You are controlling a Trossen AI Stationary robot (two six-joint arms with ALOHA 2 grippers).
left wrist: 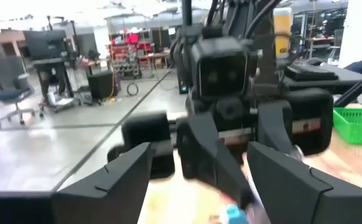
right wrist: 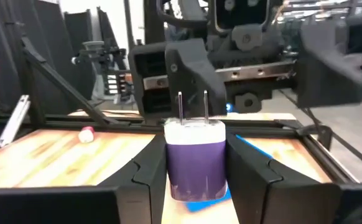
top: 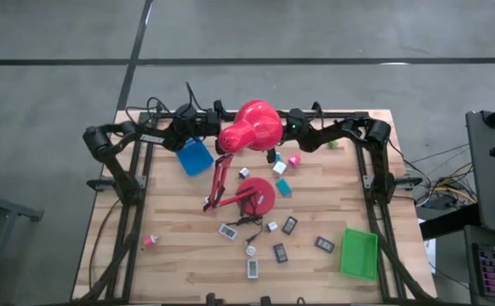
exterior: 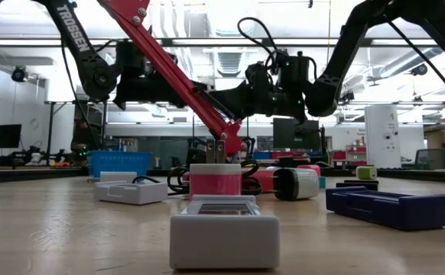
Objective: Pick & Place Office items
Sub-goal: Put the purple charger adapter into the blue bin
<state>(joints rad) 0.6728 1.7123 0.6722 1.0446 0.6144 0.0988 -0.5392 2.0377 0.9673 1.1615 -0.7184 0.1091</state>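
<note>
The right tool pinches a purple-and-white plug adapter, prongs up; keep it level and release slowly. The left tool is moving, spread.

A grey concrete floor, crossed by dark seam lines, is seen around the wooden table. Beyond it, an open workshop is shown under bright ceiling lights. An office chair and equipment carts are seen on the floor, and shelving with monitors is ranged along the far wall.
</note>
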